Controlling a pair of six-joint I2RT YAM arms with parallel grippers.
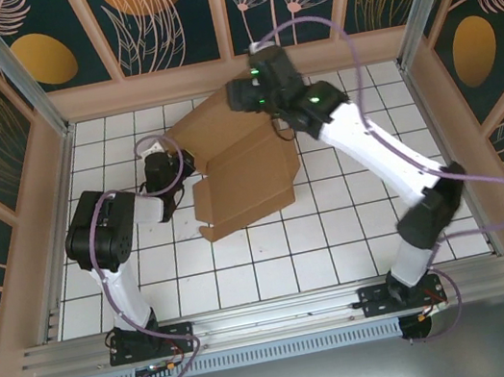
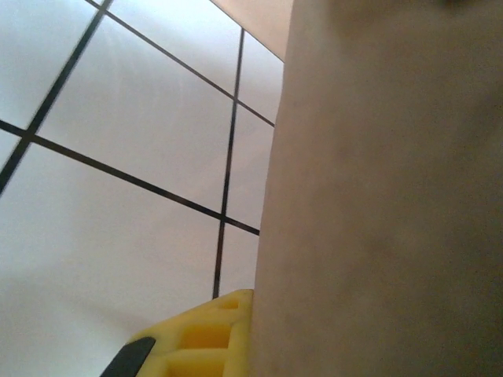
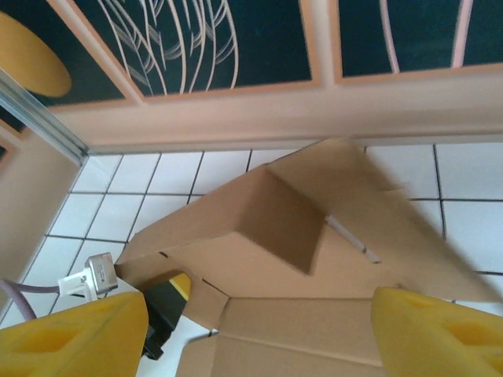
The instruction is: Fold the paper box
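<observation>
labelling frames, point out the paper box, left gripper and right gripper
paper box (image 1: 250, 174): top view, its middle panel
left gripper (image 1: 182, 168): top view, tips at the box's left edge
right gripper (image 3: 251, 334): right wrist view, midway between its yellow fingers

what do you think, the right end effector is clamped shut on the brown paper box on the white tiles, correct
No: the right end effector is open, yellow fingers spread wide over the brown paper box on the white tiles, per the right wrist view.

looks like a robotics lab cell tbh, white tiled table (image 1: 277, 272) boxed in by wood-framed teal leaf-print panels (image 1: 167, 8), left arm (image 1: 123, 289) and right arm (image 1: 371, 143) bolted to an aluminium rail (image 1: 274, 313) at its near edge
</observation>
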